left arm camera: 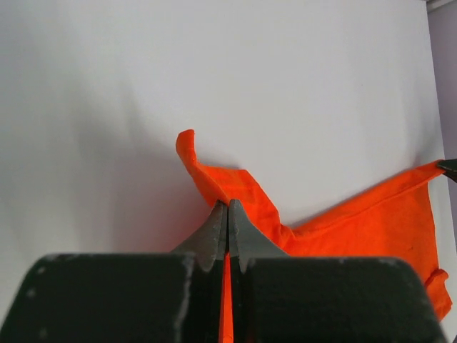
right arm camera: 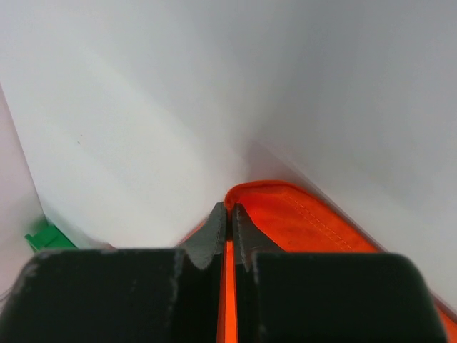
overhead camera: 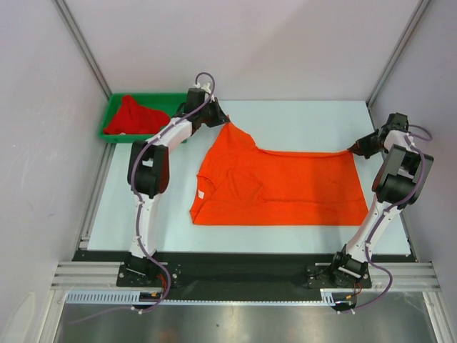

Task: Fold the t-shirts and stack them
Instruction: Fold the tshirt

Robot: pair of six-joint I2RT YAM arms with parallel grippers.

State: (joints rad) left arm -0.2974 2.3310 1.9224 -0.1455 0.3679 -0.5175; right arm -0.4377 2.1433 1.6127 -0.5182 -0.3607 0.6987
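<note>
The orange t-shirt (overhead camera: 285, 187) lies spread on the white table, its small white neck label at the left edge. My left gripper (overhead camera: 223, 120) is shut on the shirt's far left corner, and orange cloth (left arm camera: 243, 193) shows between its jaws. My right gripper (overhead camera: 351, 150) is shut on the far right corner, with the hem (right arm camera: 314, 214) pinched between its jaws. The far edge hangs slack near the left gripper and is lifted a little. The red t-shirt (overhead camera: 136, 116) lies bunched in the green tray (overhead camera: 114, 136) at the far left.
The green tray stands at the table's far left corner, close behind my left arm; a bit of it also shows in the right wrist view (right arm camera: 44, 236). White walls enclose the table at the back and both sides.
</note>
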